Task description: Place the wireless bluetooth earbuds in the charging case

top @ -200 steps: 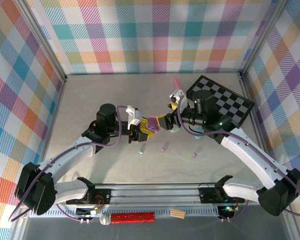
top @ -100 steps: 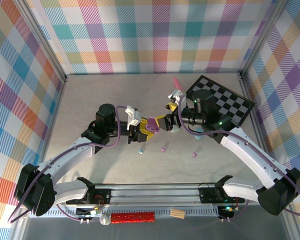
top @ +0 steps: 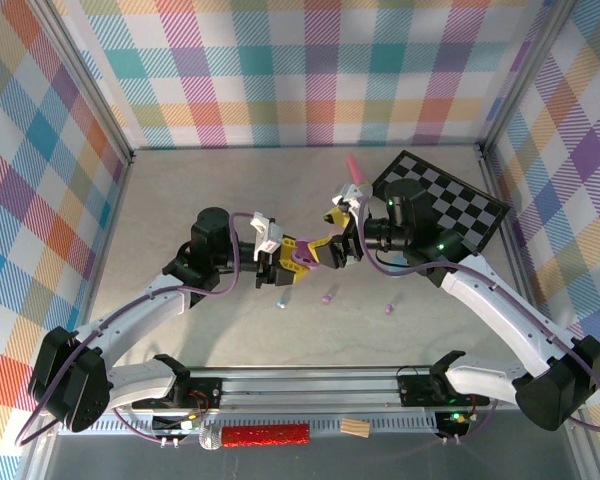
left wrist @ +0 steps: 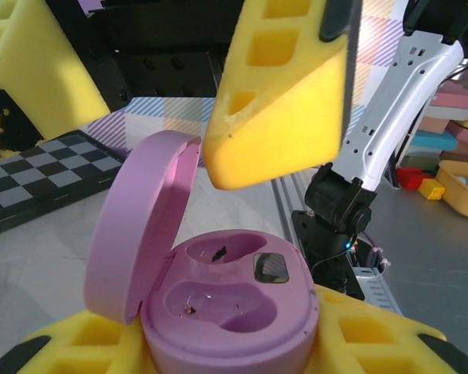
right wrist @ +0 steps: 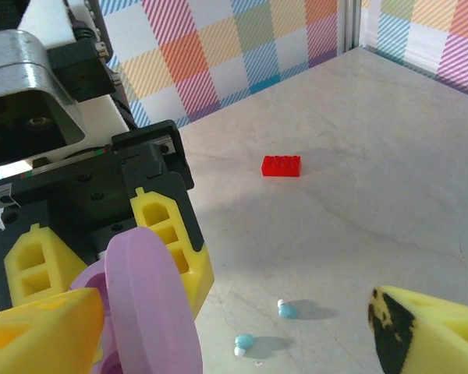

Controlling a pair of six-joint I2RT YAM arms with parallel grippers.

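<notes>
My left gripper (top: 283, 264) is shut on the base of a purple charging case (left wrist: 230, 308), held above the table. The lid (left wrist: 136, 226) stands open and both wells are empty. My right gripper (top: 335, 243) is open and holds nothing. One of its yellow fingers (left wrist: 281, 93) hangs just over the wells, the other lies beyond the lid. From the right wrist, the lid (right wrist: 148, 304) sits by my right gripper's (right wrist: 230, 315) left finger. Two blue earbuds (right wrist: 287, 309) lie on the table below. Seen from above, blue (top: 283, 300) and purple earbuds (top: 328, 296) lie near the front.
A black-and-white checkerboard (top: 450, 205) lies at the back right under the right arm. A pink object (top: 353, 165) lies behind the grippers. Another purple earbud (top: 388, 309) lies front right. A red brick (right wrist: 281, 165) lies further out on the table.
My right gripper has moved left and closed in on the case, so its fingers now straddle the open lid. The left gripper keeps its hold and has barely moved.
</notes>
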